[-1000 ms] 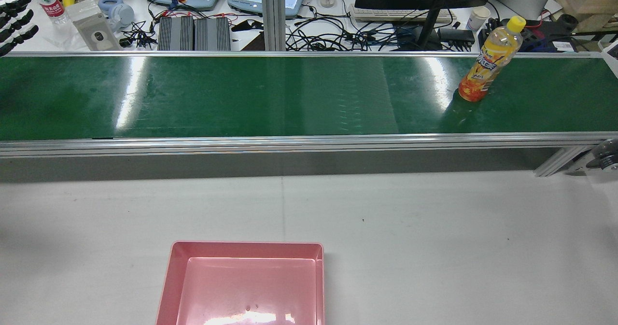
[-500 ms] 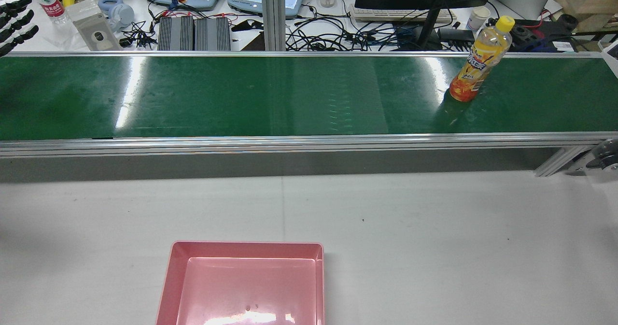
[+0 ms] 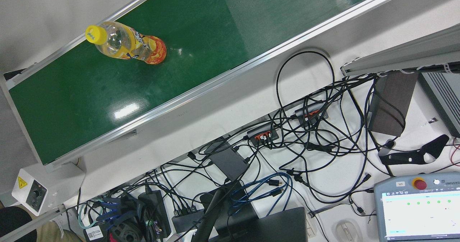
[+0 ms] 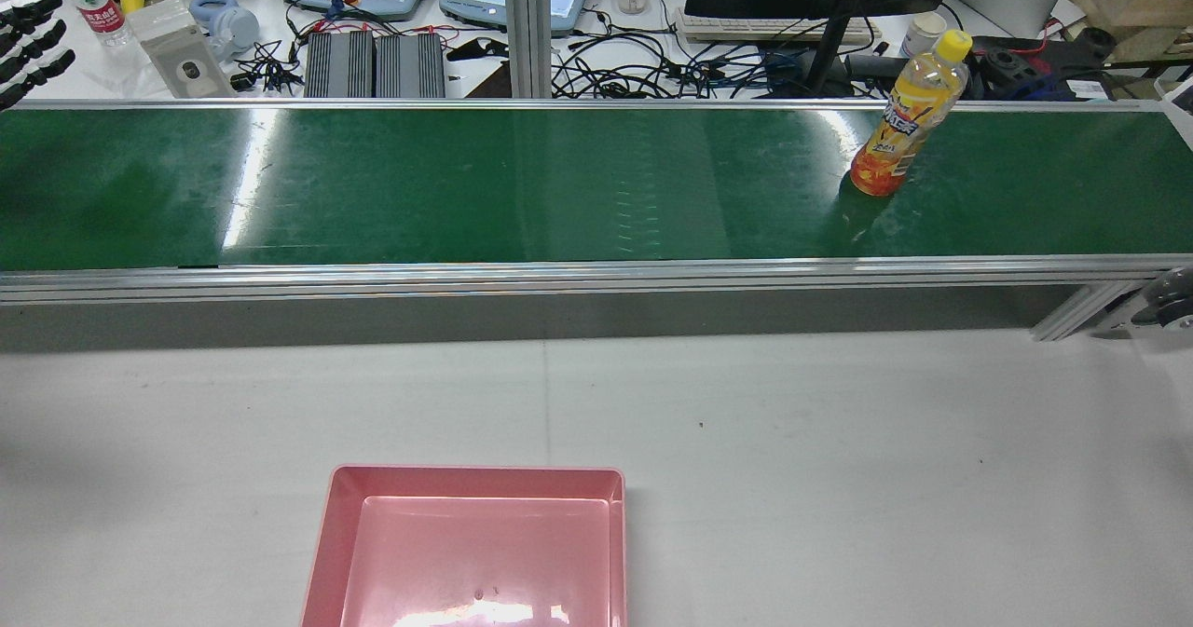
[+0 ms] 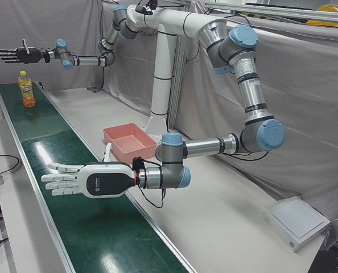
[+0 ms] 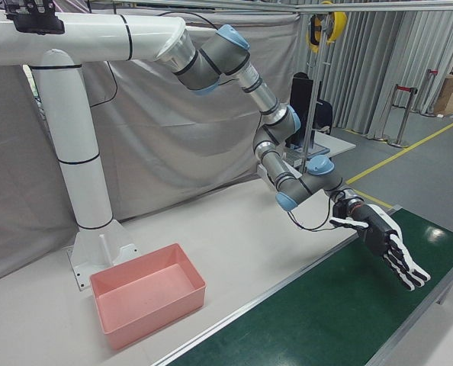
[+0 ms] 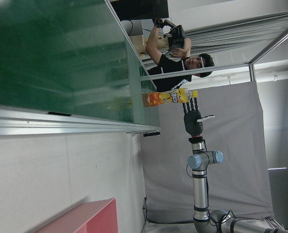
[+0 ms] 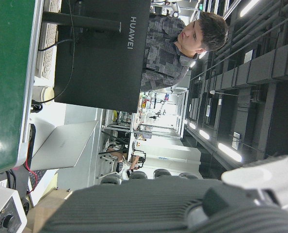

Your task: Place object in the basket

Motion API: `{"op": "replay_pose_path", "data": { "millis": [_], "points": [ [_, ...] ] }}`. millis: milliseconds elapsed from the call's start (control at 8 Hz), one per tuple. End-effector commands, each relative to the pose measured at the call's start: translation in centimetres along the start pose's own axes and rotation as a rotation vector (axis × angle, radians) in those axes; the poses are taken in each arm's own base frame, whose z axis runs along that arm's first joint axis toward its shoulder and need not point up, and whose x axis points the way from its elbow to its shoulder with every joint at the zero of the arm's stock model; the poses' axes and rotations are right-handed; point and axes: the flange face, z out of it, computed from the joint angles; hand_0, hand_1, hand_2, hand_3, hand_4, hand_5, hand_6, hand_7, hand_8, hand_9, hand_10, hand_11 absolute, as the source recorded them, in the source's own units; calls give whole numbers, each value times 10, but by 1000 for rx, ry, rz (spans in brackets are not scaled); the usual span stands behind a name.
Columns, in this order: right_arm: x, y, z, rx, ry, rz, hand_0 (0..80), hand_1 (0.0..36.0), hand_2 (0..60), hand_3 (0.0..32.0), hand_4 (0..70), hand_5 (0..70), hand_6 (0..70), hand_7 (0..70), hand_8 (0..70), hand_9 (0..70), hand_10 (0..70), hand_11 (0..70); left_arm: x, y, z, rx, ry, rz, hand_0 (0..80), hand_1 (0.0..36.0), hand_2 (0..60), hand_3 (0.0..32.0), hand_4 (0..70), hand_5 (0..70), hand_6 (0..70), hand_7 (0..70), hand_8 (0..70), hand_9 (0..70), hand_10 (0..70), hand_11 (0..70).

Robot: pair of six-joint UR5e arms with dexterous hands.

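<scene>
On conveyor belt, toward robot's right end: orange drink bottle upright, untouched. Right hand hovers just above and beside it, fingers spread, empty. Left hand likewise spread and empty, well apart over belt. Pink basket empty on tabletop. Advice: lower right hand, wrap mid-body below cap, close evenly; tall bottle tips easily.

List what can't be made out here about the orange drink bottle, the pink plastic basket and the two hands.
Yellow-capped orange drink bottle: label text too small in every view.
Pink plastic basket: near part cut off by the rear view's bottom edge.
Left hand: only fingertips show at the rear view's left edge.
Right hand: its own dark casing blocks the right hand view, which shows neither bottle nor basket.
</scene>
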Motion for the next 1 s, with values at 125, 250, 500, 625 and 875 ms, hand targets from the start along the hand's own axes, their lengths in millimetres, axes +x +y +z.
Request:
{"op": "replay_pose_path", "data": {
  "millis": [125, 250, 500, 625, 875],
  "points": [
    [1, -1, 0, 2, 1, 0, 0, 0, 0, 0, 0, 0, 0, 0, 0, 0, 0, 0, 3, -3, -2, 7, 4, 1, 543, 19, 0, 28, 92, 119, 0, 0, 22, 16, 31, 56],
    [1, -1, 0, 2, 1, 0, 0, 0, 0, 0, 0, 0, 0, 0, 0, 0, 0, 0, 0, -1, -1, 6, 0, 1, 550, 22, 0, 26, 95, 122, 0, 0, 20, 14, 29, 54],
    [1, 0, 0, -1, 1, 0, 0, 0, 0, 0, 0, 0, 0, 0, 0, 0, 0, 0, 2, -1, -2, 9, 2, 2, 553, 27, 0, 28, 94, 116, 0, 0, 18, 9, 29, 55],
    [0, 1, 0, -2, -1, 2, 0, 0, 0, 0, 0, 0, 0, 0, 0, 0, 0, 0, 0, -1, -2, 13, -2, 1, 553, 28, 0, 26, 98, 117, 0, 0, 19, 11, 30, 56],
    [1, 0, 0, 0, 1, 0, 0, 0, 0, 0, 0, 0, 0, 0, 0, 0, 0, 0, 1, 0, -1, 10, -1, 1, 557, 29, 0, 28, 96, 118, 0, 0, 18, 10, 29, 56]
  ]
}}
